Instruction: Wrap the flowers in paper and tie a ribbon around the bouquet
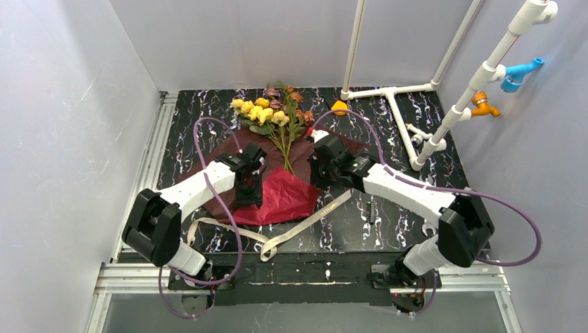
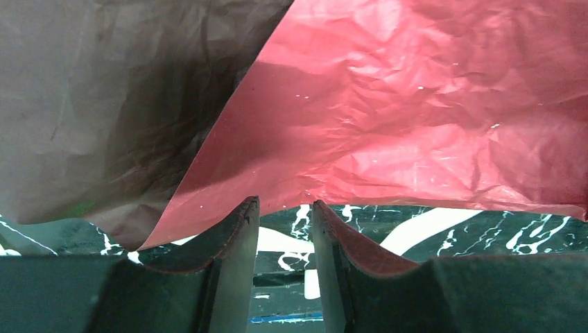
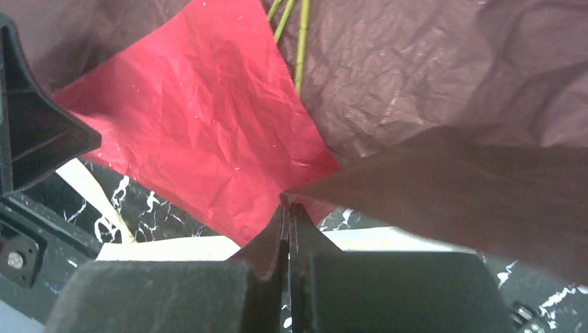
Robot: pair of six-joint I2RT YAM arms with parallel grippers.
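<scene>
The flowers (image 1: 267, 111) lie at the back of the table, yellow and pink-brown blooms away from me, green stems (image 3: 299, 41) running onto the paper (image 1: 277, 198). The paper lies spread out maroon side up, with a bright red part folded over at the front. My left gripper (image 1: 246, 189) hovers over its left part; in the left wrist view it (image 2: 284, 208) is open with nothing between the fingers, the red edge (image 2: 416, 104) just beyond the tips. My right gripper (image 3: 290, 207) is shut on a lifted maroon flap of the paper (image 3: 444, 180). The cream ribbon (image 1: 308, 223) lies curled at the front.
A white pipe frame (image 1: 395, 104) stands at the back right, with blue (image 1: 516, 73) and orange (image 1: 483, 104) fittings on a slanted pipe. A small orange cap-like piece (image 1: 339, 106) sits beside the blooms. A small dark object (image 1: 372, 211) lies right of the ribbon. Walls enclose the table.
</scene>
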